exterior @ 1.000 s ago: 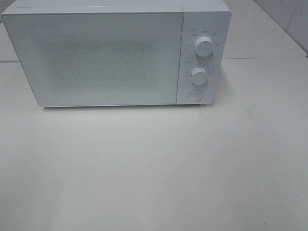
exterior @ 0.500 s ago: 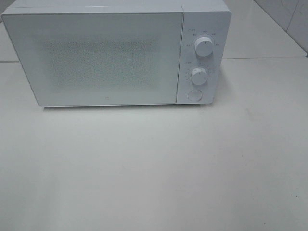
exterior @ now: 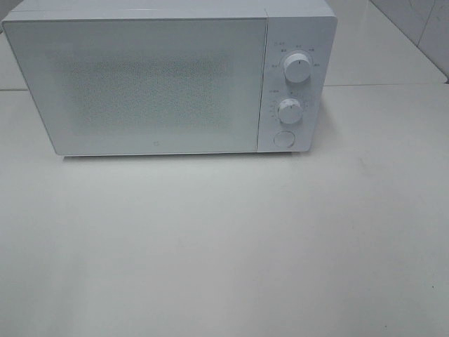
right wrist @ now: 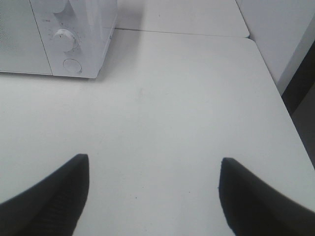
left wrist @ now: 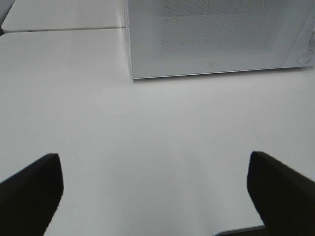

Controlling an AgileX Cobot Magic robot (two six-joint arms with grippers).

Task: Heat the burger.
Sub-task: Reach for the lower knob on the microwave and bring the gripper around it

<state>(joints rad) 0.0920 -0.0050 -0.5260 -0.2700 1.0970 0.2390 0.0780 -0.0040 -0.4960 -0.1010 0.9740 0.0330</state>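
A white rectangular microwave oven (exterior: 295, 21) stands at the far side of a pale, smooth table (exterior: 224, 246); its wide door (exterior: 140, 84), a light panel with a fine dotted screen, is closed flush with the body. The control strip occupies the oven's right end; it carries an upper white round dial (exterior: 297, 69), a lower white round dial (exterior: 289, 111) directly beneath it, and a round white push button (exterior: 283, 139) at the bottom.

The left gripper (left wrist: 152, 160) hovers above the table in front of the door; its two black fingers (left wrist: 29, 191) are spread wide apart with only table surface between them; nothing is pinched. The right gripper (right wrist: 152, 162) hovers above the table in front of the control strip and somewhat to its right; its black fingers (right wrist: 44, 201) are likewise spread and hold nothing. Both grippers are well apart from the oven.

The burger shows in none of the three views; the dotted door screen reveals nothing behind it; the burger's position cannot be told.
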